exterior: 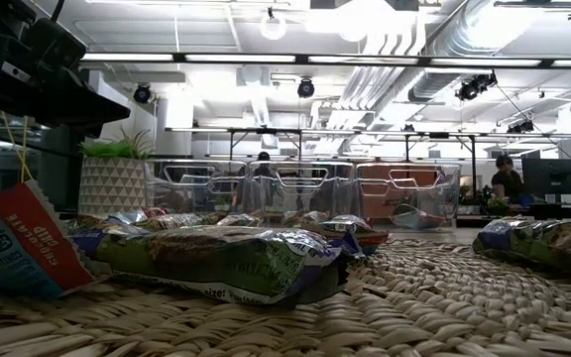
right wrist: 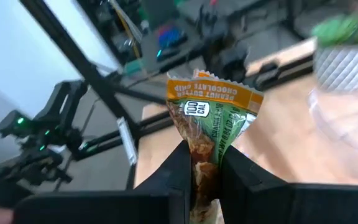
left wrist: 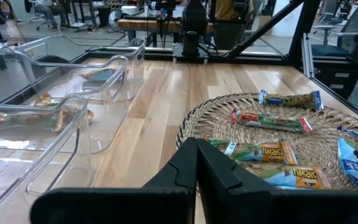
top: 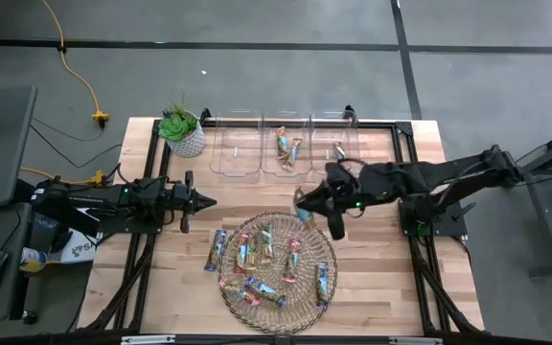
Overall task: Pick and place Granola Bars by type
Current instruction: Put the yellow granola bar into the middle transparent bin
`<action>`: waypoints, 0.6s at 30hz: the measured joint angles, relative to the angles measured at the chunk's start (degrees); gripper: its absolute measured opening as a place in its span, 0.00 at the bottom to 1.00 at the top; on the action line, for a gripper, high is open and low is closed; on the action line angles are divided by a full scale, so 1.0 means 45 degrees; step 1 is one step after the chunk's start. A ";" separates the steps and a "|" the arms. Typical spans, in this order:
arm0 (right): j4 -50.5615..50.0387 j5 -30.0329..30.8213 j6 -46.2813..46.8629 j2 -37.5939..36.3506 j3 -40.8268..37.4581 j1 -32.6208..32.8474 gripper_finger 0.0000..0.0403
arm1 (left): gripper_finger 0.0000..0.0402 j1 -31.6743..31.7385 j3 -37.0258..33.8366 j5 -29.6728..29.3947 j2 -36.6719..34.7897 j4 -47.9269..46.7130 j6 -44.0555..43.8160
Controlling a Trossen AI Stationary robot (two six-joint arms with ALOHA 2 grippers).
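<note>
Your three clear bins (top: 286, 144) at table's far edge: left one bare, middle holds two bars (top: 289, 147), right holds one pink bar (top: 339, 150).
Your wicker mat (top: 278, 316): roughly seven granola bars (top: 257, 247) scattered on it, one blue bar (top: 218, 251) off its left rim.
Your right gripper (right wrist: 202, 180): clenched on green/tan peanut-butter bar (right wrist: 211, 124), lifted above mat's far edge.
Your left gripper (top: 207, 201): closed, empty, left of mat.
Wooden table (top: 381, 287); potted plant (top: 182, 127) at far left corner.
Room: grey floor, yellow cable (top: 80, 77), person at desk (exterior: 507, 178).

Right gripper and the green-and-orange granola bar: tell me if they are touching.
Touching. The right wrist view shows the right gripper shut on the granola bar, its wrapper pinched between both fingers.
</note>
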 joint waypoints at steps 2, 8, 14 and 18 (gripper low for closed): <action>-0.0001 0.0209 -0.0320 -0.0334 0.0000 -0.0082 0.09 | 0.00 0.0002 0.0000 0.0000 0.0000 0.0000 0.0001; 0.0004 0.0797 -0.0984 -0.1152 0.0000 -0.0400 0.09 | 0.00 0.0000 0.0000 0.0000 0.0005 0.0000 0.0005; 0.0417 0.2087 -0.1938 -0.1435 0.0000 -0.1010 0.09 | 0.00 0.0000 -0.0002 0.0000 0.0005 0.0000 0.0002; 0.1256 0.2758 -0.2346 -0.1276 0.0009 -0.1697 0.09 | 0.00 0.0005 0.0000 0.0000 0.0005 0.0000 0.0000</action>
